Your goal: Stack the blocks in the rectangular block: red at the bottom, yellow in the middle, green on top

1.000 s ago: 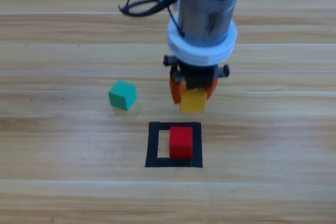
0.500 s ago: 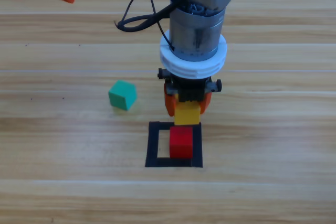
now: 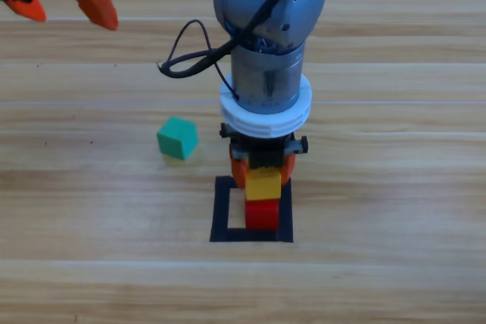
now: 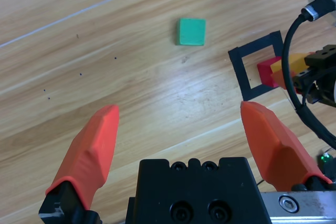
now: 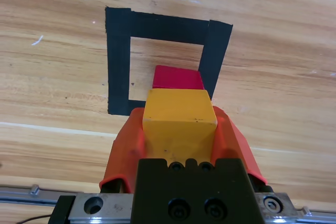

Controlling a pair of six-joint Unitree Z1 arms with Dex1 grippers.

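1. My right gripper (image 3: 262,174) has its fingers closed on the yellow cube (image 3: 262,184), gripping it by two opposite sides. In the high view it hangs just over the red cube (image 3: 262,212). I cannot tell if the two touch already.
2. The red cube stands inside the black tape square (image 3: 222,210), against its right side, not in the middle.
3. In the right wrist view the yellow cube hides most of the red one. Only the far edge of the red top shows, so I judge yellow sits a little short of it.
4. To do this step well, I would first shift slightly along the fingers until the edges match, then go down slowly and straight.
5. I would open only when yellow rests flat, and open gently, so that the red cube is not pushed onto the tape.
6. The green cube (image 3: 177,138) lies on the bench (image 3: 395,187), left of the square and apart from it.
7. My left gripper (image 3: 62,4) waits at the top left corner, fingers wide apart and holding nothing.
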